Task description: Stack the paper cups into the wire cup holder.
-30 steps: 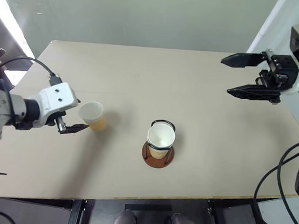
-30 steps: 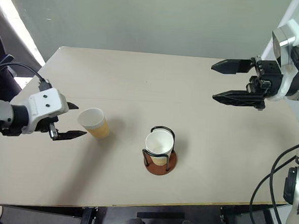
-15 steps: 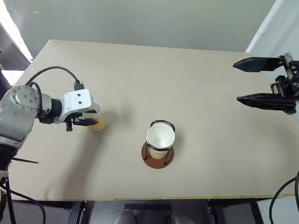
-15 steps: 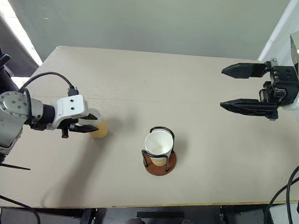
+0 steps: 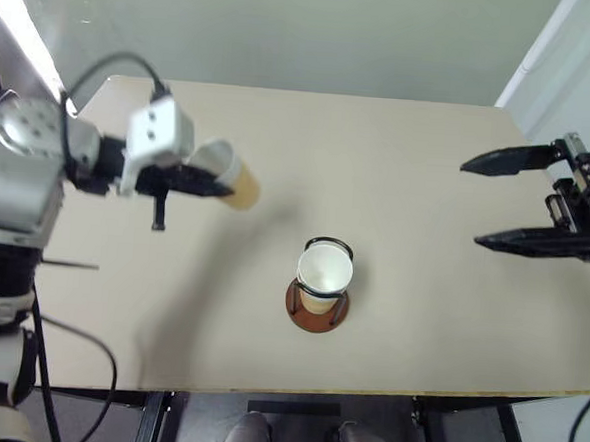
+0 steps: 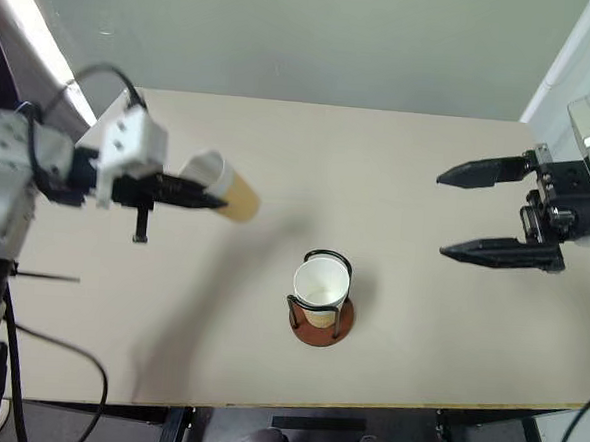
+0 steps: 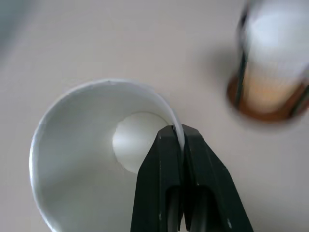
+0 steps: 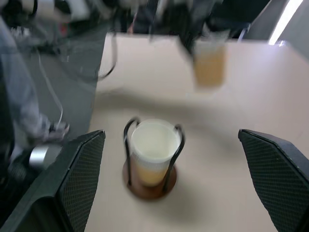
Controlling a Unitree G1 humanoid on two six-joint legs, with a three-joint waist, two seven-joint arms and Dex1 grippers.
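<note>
left gripper (image 7: 177, 140) clamped and raised, right gripper (image 6: 476, 214) spread wide

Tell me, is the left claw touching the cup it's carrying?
Touching. In the left wrist view, the left claw pinches the paper cup's rim, one finger inside and one outside.

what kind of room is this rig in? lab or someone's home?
Probably a lab or test room, not a home. A bare beige table holds just a wire cup holder with a paper cup in it, the wall behind is plain grey-green, and loose cables trail on the floor beside the table.
</note>
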